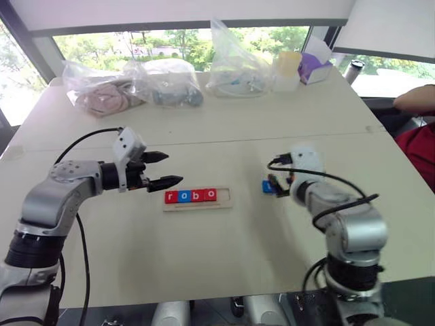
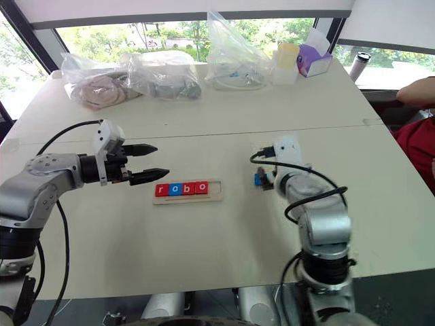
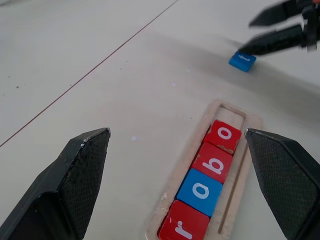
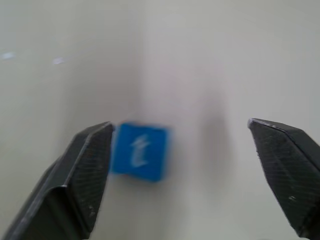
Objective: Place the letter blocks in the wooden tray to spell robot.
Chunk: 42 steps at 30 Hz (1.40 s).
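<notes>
A pale worktop seen from above the robot's two arms, described from left to right. On the left, the left claw hovers just above the surface with its two black fingers spread apart, grasping nothing and pointing right toward the wooden tray. Just to its right lies that tray, its long axis running left to right across the worktop. Four letter blocks sit in it in a row, touching one another: a red r, a blue o, a red b and a red o. The slot at the tray's right end is bare — the word needs only its last letter. Further right, apart from the tray, the blue t block lies flat on the worktop, letter side up. The right claw is over it, released and wide; the block lies just beside one finger rather than midway between the two. The right arm is clearly the nearer one to this block. Judging from the layout, the coming move turns on one relation — the bare slot lies to the left of the t block, along the tray's long axis. Clear plastic bags rest at the far edge.
</notes>
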Available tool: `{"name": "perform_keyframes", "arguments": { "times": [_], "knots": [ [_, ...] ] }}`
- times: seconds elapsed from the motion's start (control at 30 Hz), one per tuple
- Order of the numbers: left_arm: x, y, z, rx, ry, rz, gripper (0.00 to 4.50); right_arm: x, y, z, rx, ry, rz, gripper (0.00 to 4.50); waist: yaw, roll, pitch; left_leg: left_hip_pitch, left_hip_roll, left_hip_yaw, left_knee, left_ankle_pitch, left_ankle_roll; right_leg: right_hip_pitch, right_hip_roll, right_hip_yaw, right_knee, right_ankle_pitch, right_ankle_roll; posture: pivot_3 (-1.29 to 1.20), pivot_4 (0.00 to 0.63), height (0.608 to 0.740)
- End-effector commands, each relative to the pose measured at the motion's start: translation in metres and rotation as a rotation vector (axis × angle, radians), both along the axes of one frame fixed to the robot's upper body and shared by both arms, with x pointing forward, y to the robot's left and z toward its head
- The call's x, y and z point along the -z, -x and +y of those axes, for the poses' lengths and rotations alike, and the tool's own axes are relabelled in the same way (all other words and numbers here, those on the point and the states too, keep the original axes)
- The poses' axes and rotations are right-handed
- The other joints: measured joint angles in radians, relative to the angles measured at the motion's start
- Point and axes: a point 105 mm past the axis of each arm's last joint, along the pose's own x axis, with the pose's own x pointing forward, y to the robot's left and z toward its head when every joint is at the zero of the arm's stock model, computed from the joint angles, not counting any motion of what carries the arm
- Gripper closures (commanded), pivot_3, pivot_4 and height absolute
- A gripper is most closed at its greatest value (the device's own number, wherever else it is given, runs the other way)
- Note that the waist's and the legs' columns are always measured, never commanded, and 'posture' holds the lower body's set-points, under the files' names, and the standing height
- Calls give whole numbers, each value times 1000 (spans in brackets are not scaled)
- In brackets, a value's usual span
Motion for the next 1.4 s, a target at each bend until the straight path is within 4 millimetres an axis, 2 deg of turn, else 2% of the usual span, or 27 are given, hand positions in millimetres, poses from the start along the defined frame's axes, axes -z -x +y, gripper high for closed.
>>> {"name": "perform_keyframes", "arguments": {
  "times": [0.03, 0.1, 0.13, 0.3, 0.4, 0.47, 0.67, 0.83, 0.93, 1.1, 1.27, 1.37, 1.4],
  "knots": [
    [-12, 16, -4, 90, -12, -8, 0, -51, -9, 18, -422, -56, -242, 50, -3, 0, 0, 1, 0, 0, -1, 0, 0, 0, 1, 0, 0, 0, 0, 0, 150, 740],
    [-5, 26, -7, 141, -77, 11, 0, -31, 9, 24, -717, -10, -173, 50, 0, -1, 0, 1, 2, 0, -1, 0, 0, 0, 2, 0, 0, 0, 1, 0, 150, 740],
    [-2, 31, -7, 157, -107, 16, 0, -20, 13, 19, -786, -18, -122, 50, 2, -1, 0, 1, 2, 0, -2, 0, 1, 0, 2, -1, 0, -1, 2, 0, 150, 740],
    [-6, 48, -10, 189, -122, 31, 0, 13, 7, -11, -929, 21, -5, 50, 2, -1, 1, 1, 2, 1, 0, -2, 3, 2, 1, -1, 0, -2, 2, 0, 150, 740],
    [-7, 48, -10, 159, -117, 32, 0, 39, 5, -24, -1014, 152, 90, 50, 2, -1, 1, 2, 2, 3, 2, -2, 3, 2, 1, 1, 1, -2, 1, 0, 150, 740],
    [-6, 49, -8, 143, -118, 39, 0, 45, 3, -25, -1045, 160, 94, 50, 2, -1, 1, 2, 1, 2, 2, -2, 3, 2, 1, 1, 1, -2, 1, 0, 150, 740],
    [-6, 54, 0, 95, -129, 47, 0, 46, -13, -19, -1069, 128, 45, 50, 3, -1, 1, 2, 2, 2, 1, -2, 3, 2, 2, 1, 2, -1, 1, 0, 150, 740],
    [-7, 55, 4, 58, -129, 43, 0, 57, -17, -18, -1108, 194, 62, 50, 9, -1, 1, 2, 2, 1, 1, -1, 2, 2, 2, 1, 2, -1, 1, 0, 150, 740],
    [-7, 54, 9, 33, -134, 40, 0, 60, -14, -16, -1133, 186, 67, 878, 10, -1, 1, 2, 2, 1, 1, -1, 2, 2, 1, 1, 1, 0, 0, 0, 150, 740],
    [-4, 53, 12, 27, -145, 48, 0, 57, -17, -18, -1111, 149, 58, 3337, 9, -1, 1, 3, 2, 1, 2, -1, 2, 3, 1, 1, 2, 1, -3, 0, 150, 740],
    [-3, 52, 19, 23, -172, 61, 0, 29, -20, 11, -1114, 36, 4, 3331, 2, -1, 1, 3, 2, 1, 2, -1, 1, 3, 2, 1, 2, 2, -4, 0, 150, 740],
    [0, 57, 20, 51, -186, 88, 0, 36, -19, 23, -1135, 143, 47, 3331, 3, -1, 1, 3, 2, 1, 1, -1, 1, 2, 2, 1, 3, 2, -4, 0, 150, 740],
    [0, 59, 21, 64, -185, 98, 0, 35, -19, 35, -1148, 150, 38, 3331, 4, -1, 1, 3, 2, 0, 1, -1, 1, 2, 2, 1, 3, 2, -4, 0, 150, 740]
  ]
}}
